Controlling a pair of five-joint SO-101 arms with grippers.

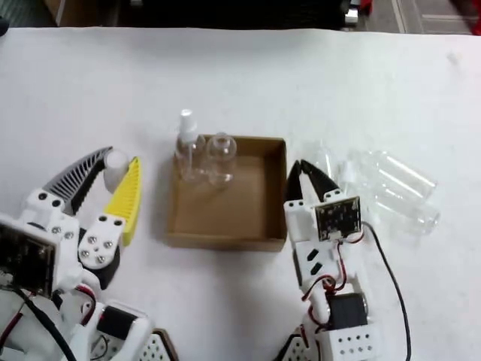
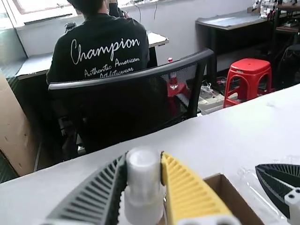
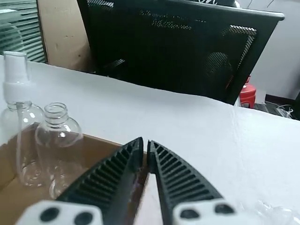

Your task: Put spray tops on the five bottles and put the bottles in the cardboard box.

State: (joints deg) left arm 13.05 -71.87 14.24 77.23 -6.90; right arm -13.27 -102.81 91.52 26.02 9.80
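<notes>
My left gripper (image 1: pixel 122 159), with one grey and one yellow finger, is shut on a white spray top (image 1: pixel 115 173) left of the cardboard box (image 1: pixel 225 226). In the left wrist view the spray top (image 2: pixel 142 185) sits squeezed between the fingers. Two clear bottles stand in the box's far left corner: one with a spray top (image 1: pixel 186 149) and one with an open neck (image 1: pixel 221 159). My right gripper (image 1: pixel 299 167), with black fingers, is shut on nothing just outside the box's right wall. The right wrist view shows my right gripper (image 3: pixel 145 143) with the capped bottle (image 3: pixel 18 136) and the open bottle (image 3: pixel 59 143) beyond it.
Several clear bottles without tops (image 1: pixel 391 188) lie on the white table to the right of my right gripper. An office chair (image 2: pixel 136 98) and a red stool (image 2: pixel 247 75) stand beyond the table's far edge.
</notes>
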